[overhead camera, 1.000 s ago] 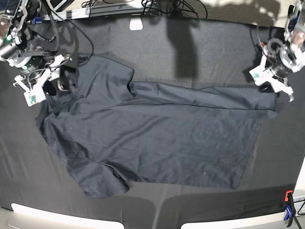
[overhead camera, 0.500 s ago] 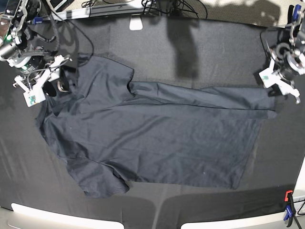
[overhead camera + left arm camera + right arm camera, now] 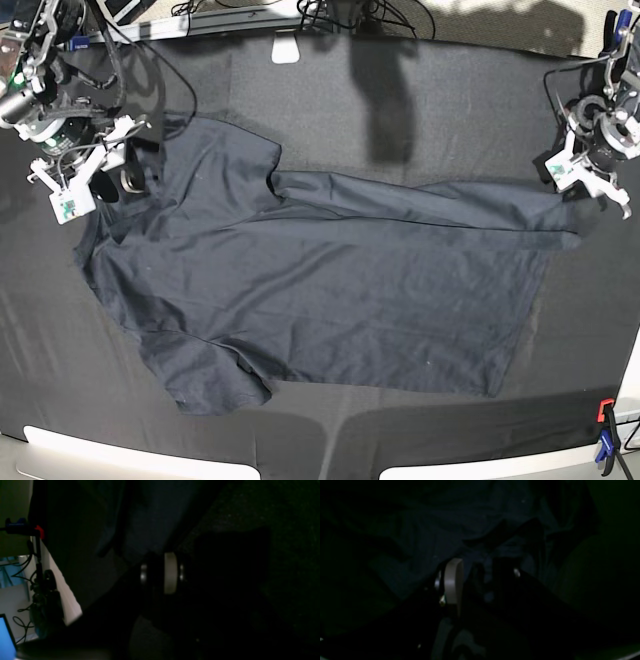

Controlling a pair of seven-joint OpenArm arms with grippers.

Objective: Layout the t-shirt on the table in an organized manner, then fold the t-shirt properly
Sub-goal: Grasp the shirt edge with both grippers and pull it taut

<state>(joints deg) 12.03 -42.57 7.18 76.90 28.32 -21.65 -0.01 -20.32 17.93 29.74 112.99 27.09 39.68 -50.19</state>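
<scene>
The t-shirt (image 3: 320, 290) lies spread on the table (image 3: 420, 100), its collar side toward the left of the base view and its hem toward the right. It is mostly flat, but a long fold runs across the upper part from the middle to the right corner, and one sleeve sticks out at the lower left.

The base view gives the whole layout, which the wrist cameras do not. In it the right gripper (image 3: 105, 165) sits at the shoulder and collar part of the shirt, and the left gripper (image 3: 590, 190) is at the upper right corner of the hem, just at the edge of the cloth.

The wrist views are very dark, yet they show the fingers closely. In the right wrist view the right gripper (image 3: 480, 577) has its jaws standing apart, with a pale finger (image 3: 453, 580) on one side – rumpled shirt fabric (image 3: 432, 530) lies under and between them, but I cannot tell whether they hold it. In the left wrist view the left gripper (image 3: 162, 572) has its jaws close together beside the edge of the shirt (image 3: 150, 517); whether cloth is pinched between them I cannot tell. This view shows, at its left edge, the red and blue clamp (image 3: 22, 528) – and a bright blue screen (image 3: 6, 640) beyond the table.
</scene>
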